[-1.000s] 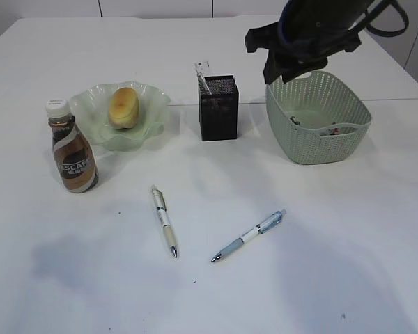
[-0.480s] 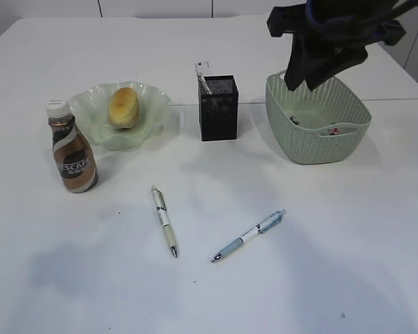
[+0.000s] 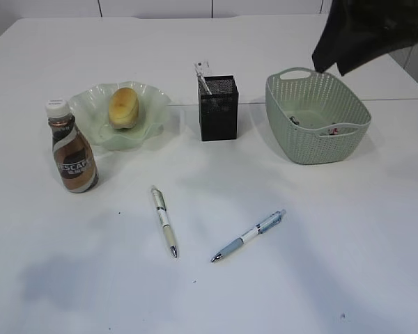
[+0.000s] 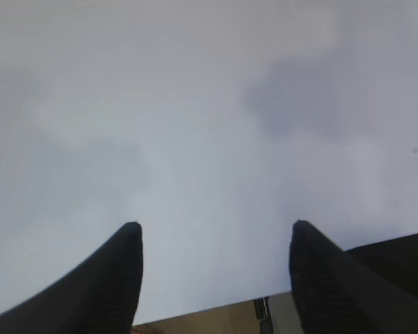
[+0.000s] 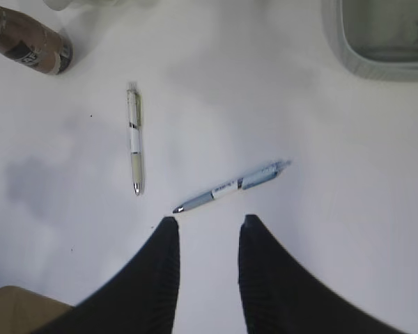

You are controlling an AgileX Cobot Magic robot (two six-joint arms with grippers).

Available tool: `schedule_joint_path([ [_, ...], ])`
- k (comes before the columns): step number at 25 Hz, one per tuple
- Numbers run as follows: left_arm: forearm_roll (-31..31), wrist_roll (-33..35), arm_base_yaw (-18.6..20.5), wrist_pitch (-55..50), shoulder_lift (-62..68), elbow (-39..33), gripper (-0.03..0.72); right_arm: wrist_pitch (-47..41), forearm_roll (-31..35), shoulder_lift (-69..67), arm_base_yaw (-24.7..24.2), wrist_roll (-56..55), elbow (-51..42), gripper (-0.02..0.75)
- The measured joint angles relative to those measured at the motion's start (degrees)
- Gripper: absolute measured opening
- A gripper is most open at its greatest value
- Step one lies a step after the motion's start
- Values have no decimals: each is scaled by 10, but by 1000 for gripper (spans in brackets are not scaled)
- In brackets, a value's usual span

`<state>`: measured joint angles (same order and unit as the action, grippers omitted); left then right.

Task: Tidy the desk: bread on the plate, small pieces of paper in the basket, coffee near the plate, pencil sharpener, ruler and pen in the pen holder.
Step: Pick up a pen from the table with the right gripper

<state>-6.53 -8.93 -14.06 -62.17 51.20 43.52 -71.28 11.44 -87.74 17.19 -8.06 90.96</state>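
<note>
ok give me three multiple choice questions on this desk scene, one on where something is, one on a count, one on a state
1. Where is the bread roll?
A. on the ruffled green plate
B. in the woven basket
C. on the bare desk beside the pens

2. How many pens lie loose on the desk?
A. one
B. two
C. four

3. How do the jaws of the left gripper stand?
A. shut on a pen
B. shut on the bottle
C. apart, holding nothing

Answers:
1. A, the exterior view shows the roll resting in the plate, behind the Nescafe coffee bottle.
2. B, a beige pen and a blue pen lie flat in front of the black mesh pen holder.
3. C, the left wrist view shows only bare desk between the two spread jaws.
</note>
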Motion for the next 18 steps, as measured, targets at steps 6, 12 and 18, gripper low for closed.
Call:
schedule_joint_path([
  [6, 0, 0, 0, -19, 0, 0, 466, -3, 16, 84, 0, -52, -94, 248],
  [12, 6, 0, 0, -38, 0, 0, 466, -3, 36, 102, 0, -91, -137, 248],
  [18, 7, 0, 0, -64, 0, 0, 466, -3, 34, 87, 0, -119, -140, 263],
])
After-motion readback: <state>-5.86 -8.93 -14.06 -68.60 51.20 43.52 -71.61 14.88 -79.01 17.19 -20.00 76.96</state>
